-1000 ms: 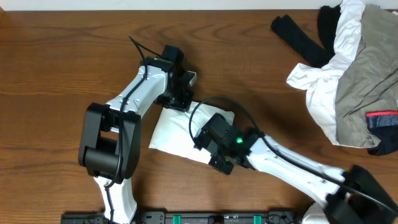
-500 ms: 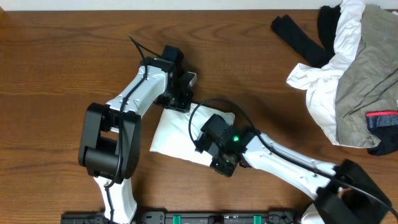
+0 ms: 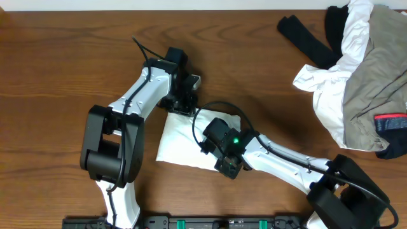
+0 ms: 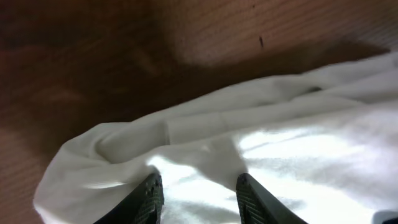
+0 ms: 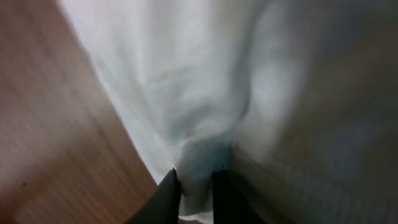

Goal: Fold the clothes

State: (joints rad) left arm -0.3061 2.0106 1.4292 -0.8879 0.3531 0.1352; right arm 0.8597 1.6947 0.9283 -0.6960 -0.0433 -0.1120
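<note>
A white garment (image 3: 184,137) lies folded into a small bundle on the wooden table (image 3: 63,63), between the two arms. My left gripper (image 3: 183,102) sits at the bundle's far edge; in the left wrist view its fingers (image 4: 198,193) are apart, resting on the white cloth (image 4: 280,143). My right gripper (image 3: 219,143) is over the bundle's near right part; in the right wrist view its fingers (image 5: 196,186) are slightly open, with white cloth (image 5: 186,93) between them.
A heap of clothes (image 3: 362,70) lies at the back right: white, olive-grey and dark pieces, with a black garment (image 3: 305,35) trailing left from it.
My right gripper has come down a little and opened slightly, and the bundle looks much the same. The left arm has hardly moved.
</note>
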